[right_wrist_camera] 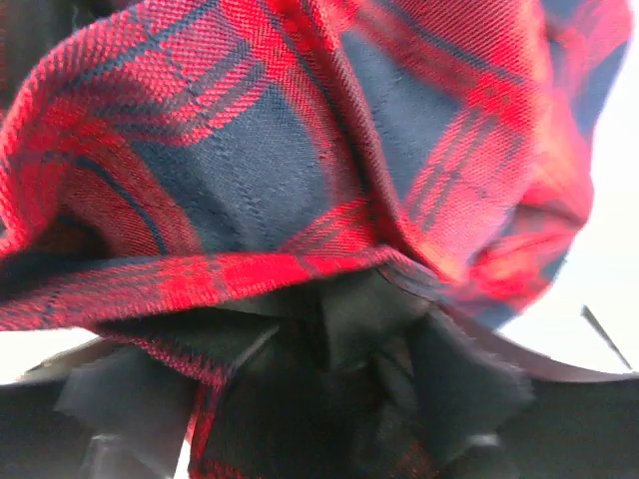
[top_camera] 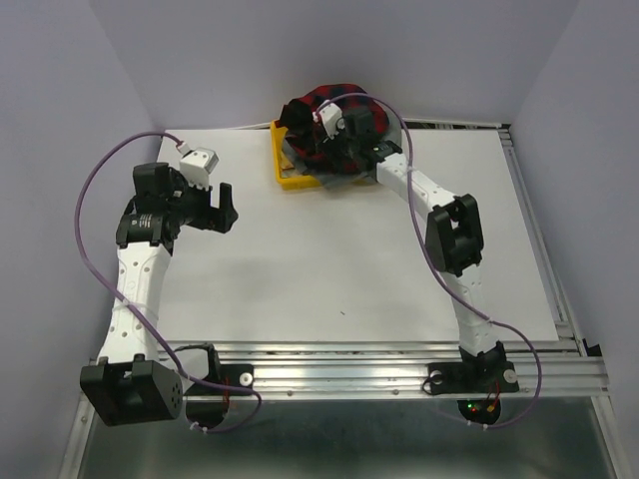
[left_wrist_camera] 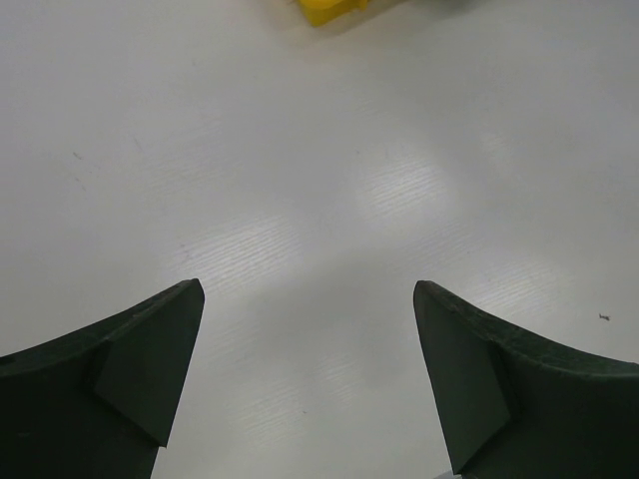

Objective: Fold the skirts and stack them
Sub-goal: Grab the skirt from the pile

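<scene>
The red-and-black plaid skirt is bunched up above the yellow tray at the back of the table. My right gripper is closing on it. In the right wrist view the plaid cloth fills the frame, and its dark lining is between the still-open fingers of my right gripper. Dark grey cloth, possibly the grey skirt, lies in the tray below. The floral skirt is out of view. My left gripper is open and empty over the bare table at the left, as the left wrist view shows.
The white table is bordered by a metal frame at the front and a rail on the right. The yellow tray's corner shows at the top of the left wrist view. Purple walls stand close on both sides.
</scene>
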You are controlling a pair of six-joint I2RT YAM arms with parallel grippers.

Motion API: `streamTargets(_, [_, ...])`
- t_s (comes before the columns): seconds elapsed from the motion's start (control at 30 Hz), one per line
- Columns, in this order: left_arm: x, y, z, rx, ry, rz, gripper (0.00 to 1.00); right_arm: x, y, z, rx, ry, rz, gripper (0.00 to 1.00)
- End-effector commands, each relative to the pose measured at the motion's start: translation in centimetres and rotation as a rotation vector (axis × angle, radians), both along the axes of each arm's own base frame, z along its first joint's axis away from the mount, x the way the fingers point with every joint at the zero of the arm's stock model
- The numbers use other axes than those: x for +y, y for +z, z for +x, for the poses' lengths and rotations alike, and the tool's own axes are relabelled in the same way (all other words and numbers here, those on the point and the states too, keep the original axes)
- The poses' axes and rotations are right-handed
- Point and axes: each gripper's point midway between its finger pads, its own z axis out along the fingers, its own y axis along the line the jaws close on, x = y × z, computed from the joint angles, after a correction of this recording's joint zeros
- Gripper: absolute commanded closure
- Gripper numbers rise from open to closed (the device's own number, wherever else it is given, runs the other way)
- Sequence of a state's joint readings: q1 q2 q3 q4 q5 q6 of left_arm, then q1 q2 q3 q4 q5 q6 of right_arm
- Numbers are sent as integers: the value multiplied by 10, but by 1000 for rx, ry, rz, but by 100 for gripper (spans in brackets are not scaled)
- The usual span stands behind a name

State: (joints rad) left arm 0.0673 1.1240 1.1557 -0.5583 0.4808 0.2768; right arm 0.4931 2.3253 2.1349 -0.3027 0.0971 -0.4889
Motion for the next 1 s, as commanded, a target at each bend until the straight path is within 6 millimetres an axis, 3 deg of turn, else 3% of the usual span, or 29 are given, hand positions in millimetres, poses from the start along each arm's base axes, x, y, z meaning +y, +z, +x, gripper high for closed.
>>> streamTargets(0.0, [4,7,-2,-55,28,8,2,0,91,27,-277,-85,97,57])
streamTargets(0.07, [7,7,-1,-57,49,14,2,-3,106,28,-312,-106,118,82])
streamTargets(0.13, [8,8,-1,-55,59,12,2,-9,133,26,-358,-136,147,97])
streamTargets(0.17, [9,9,0,-57,68,15,3,-10,150,24,-382,-146,179,99])
streamTargets(0.33, [12,14,3,-73,97,13,4,-26,246,-2,-521,-164,292,99])
streamTargets(0.37, [13,15,4,-76,106,10,4,-34,280,-14,-585,-171,324,99])
streamTargets(0.43, [13,19,5,-83,110,7,4,-42,310,-25,-635,-177,348,99])
streamTargets(0.57, [17,27,8,-103,144,8,4,-64,394,-61,-805,-189,437,99])
streamTargets(0.73, [20,40,9,-145,167,10,4,-97,490,-127,-989,-179,579,99])
streamTargets(0.77, [21,43,8,-156,167,11,4,-102,502,-137,-1007,-173,606,99])
streamTargets(0.8, [21,45,7,-162,164,16,4,-112,524,-162,-1049,-156,638,99])
streamTargets(0.9, [21,53,4,-200,157,25,4,-121,549,-199,-1099,-95,685,99])
streamTargets(0.93, [21,54,3,-207,158,29,4,-133,567,-227,-1136,-74,708,99])
streamTargets(0.97, [22,58,2,-224,156,34,4,-129,565,-232,-1121,-37,702,99])
